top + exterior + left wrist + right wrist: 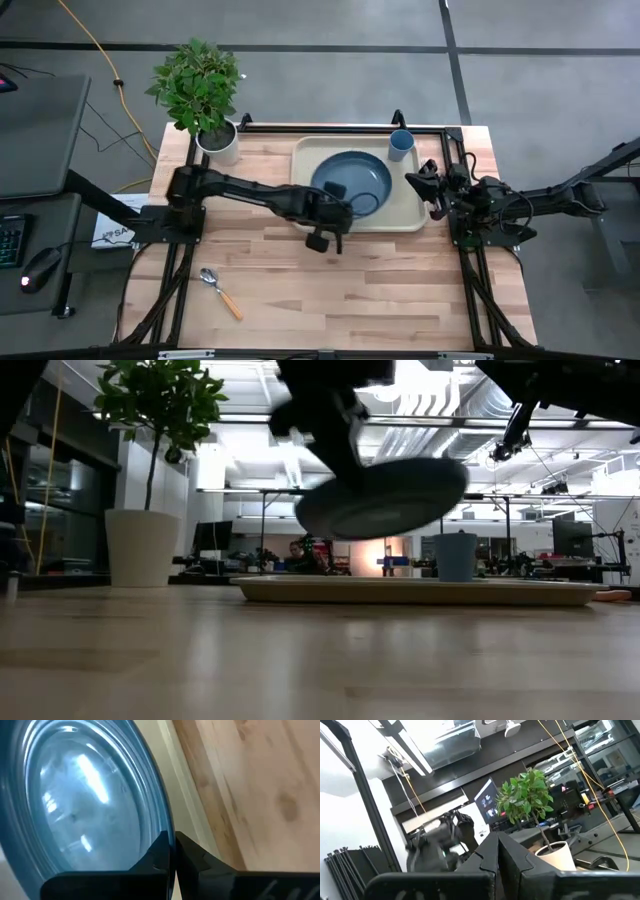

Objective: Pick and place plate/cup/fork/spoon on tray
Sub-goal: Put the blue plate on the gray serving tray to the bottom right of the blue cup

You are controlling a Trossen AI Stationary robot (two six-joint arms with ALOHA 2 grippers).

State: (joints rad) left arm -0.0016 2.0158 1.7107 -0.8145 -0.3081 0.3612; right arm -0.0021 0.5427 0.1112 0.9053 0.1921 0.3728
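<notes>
The dark blue plate (352,178) hangs tilted above the beige tray (405,215); in the low view the plate (390,495) is clear of the tray (420,591). My left gripper (340,212) is shut on the plate's near rim. The light-blue cup (400,145) stands in the tray's far right corner. The spoon (220,290) lies on the table near the front left. The fork is not in view. My right gripper (430,188) is shut and empty, raised by the tray's right edge. My left gripper pinches the plate's rim (162,827) between its two fingers (155,857), at the plate's near side. It comes from above and from the table's left side. The plate is lifted clear of the tray and tilted, its right side higher in the low view.
A potted plant in a white pot (218,142) stands at the table's far left corner. Bare wooden table (380,290) lies in front of the tray. The low view shows the room beyond, with a person far off.
</notes>
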